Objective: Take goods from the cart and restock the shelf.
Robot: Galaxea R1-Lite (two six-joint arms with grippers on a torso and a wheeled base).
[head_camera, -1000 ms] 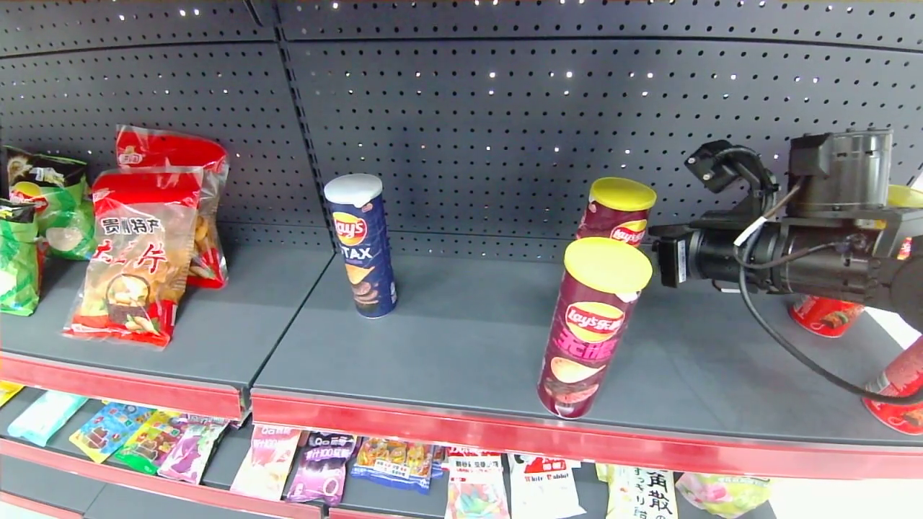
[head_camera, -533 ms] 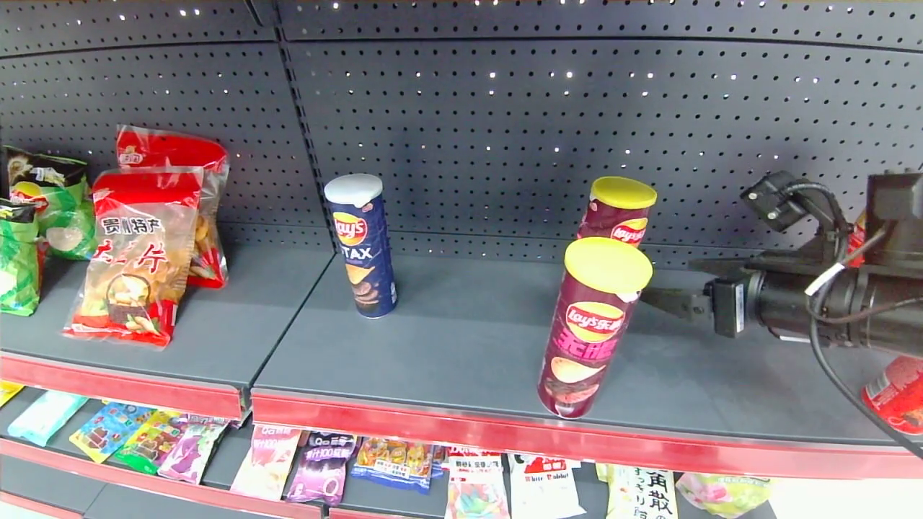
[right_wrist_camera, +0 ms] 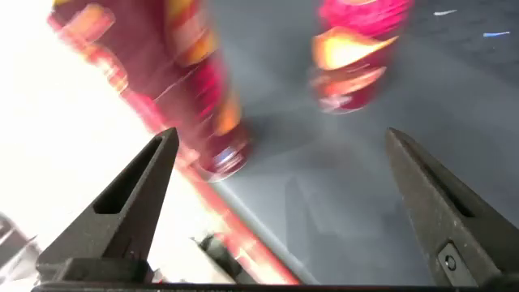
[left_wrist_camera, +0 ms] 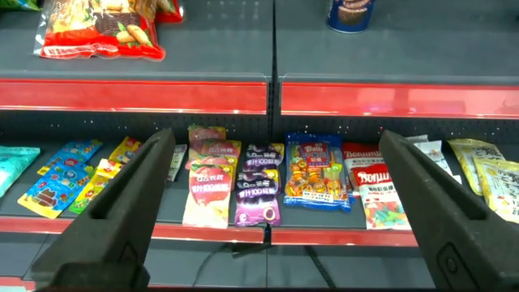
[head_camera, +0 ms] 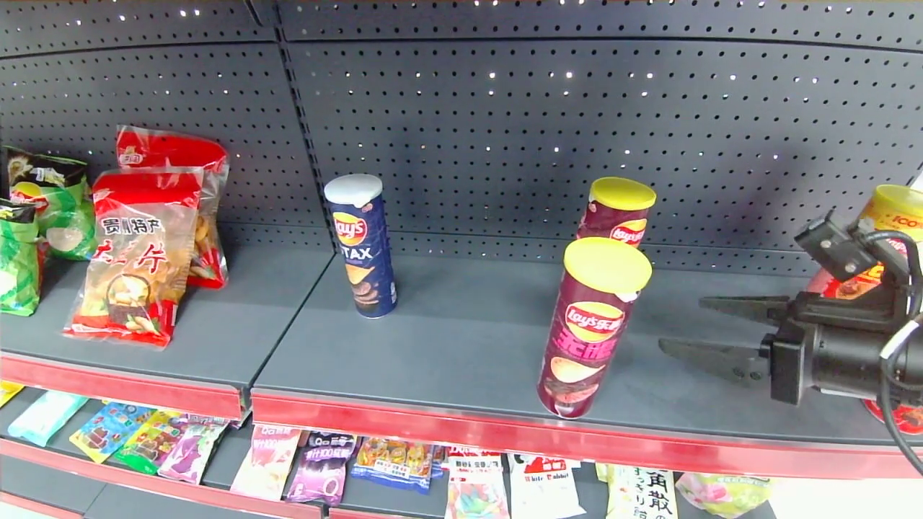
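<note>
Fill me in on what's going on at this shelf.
The robot is restocking a shop shelf. Its right claw is open and empty, beside a maroon chip can that stands upright near the shelf's front edge, not touching it. A second maroon can stands behind, and a blue can farther left. The left claw is open and empty too, facing the candy packets below.

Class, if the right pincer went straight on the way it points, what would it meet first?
Likely the front purple crisp can, left of the open right pincer; depth is unclear, so it might slip past behind it.
</note>
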